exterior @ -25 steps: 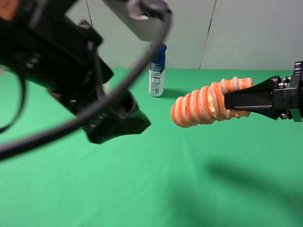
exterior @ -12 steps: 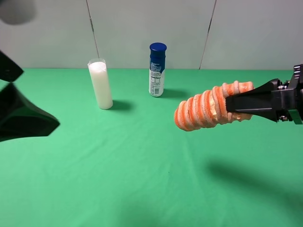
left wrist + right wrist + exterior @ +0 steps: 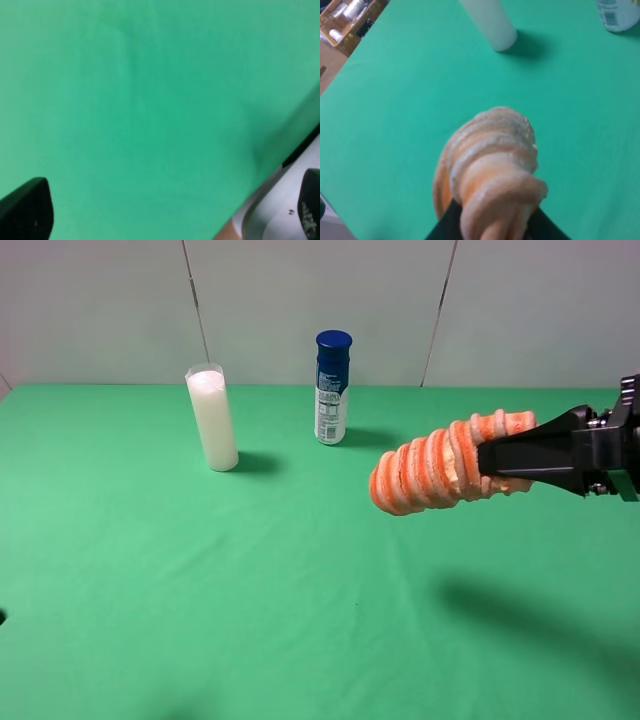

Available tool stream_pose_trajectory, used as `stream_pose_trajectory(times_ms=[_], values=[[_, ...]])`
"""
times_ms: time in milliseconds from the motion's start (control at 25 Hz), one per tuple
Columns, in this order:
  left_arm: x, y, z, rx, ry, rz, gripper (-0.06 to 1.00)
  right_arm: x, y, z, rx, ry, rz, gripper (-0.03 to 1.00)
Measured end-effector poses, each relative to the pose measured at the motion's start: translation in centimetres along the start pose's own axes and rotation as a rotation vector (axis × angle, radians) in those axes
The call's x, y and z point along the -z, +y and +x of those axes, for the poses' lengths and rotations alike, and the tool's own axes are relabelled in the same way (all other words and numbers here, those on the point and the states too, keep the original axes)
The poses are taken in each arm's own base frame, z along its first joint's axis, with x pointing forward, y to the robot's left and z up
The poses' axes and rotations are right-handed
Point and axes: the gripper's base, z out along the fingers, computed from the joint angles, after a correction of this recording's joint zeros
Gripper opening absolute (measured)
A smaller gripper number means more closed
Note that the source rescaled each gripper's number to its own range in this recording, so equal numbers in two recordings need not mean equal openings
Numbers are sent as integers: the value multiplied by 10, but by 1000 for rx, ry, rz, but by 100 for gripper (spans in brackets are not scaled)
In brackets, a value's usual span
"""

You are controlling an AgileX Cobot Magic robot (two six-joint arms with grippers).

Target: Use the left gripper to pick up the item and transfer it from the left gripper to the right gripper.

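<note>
The left gripper [image 3: 25, 212] has pulled back out of the high view, where it filled the left side 1 second ago. Now only 1 black bit of it shows over the green table [image 3: 250, 590], but it is open. The right gripper [image 3: 488, 458] is squeezed tight on 1 end of the item [image 3: 425, 475] and holds it sideways in the air, above the table and apart from the white cylinder [image 3: 213, 418] and the blue bottle [image 3: 332, 388]. I think the left one backed off to leave room, because the swap looks done.
</note>
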Motion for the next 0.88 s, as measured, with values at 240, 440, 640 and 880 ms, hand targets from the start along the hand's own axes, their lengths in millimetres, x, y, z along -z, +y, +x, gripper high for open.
stream_pose_trajectory(times_ms=[240, 440, 640, 880], values=[[12, 5, 41, 36, -156, 47, 97, 0, -3, -2, 0, -22, 29, 2], [21, 10, 67, 58, -292, 64, 97, 0, -4, -3, 1, -33, 44, 2], [17, 10, 83, 68, -341, 79, 97, 0, -5, -4, 1, -41, 53, 2], [3, 1, 88, 13, -306, 152, 97, 0, -7, -5, 1, -57, 74, 2]])
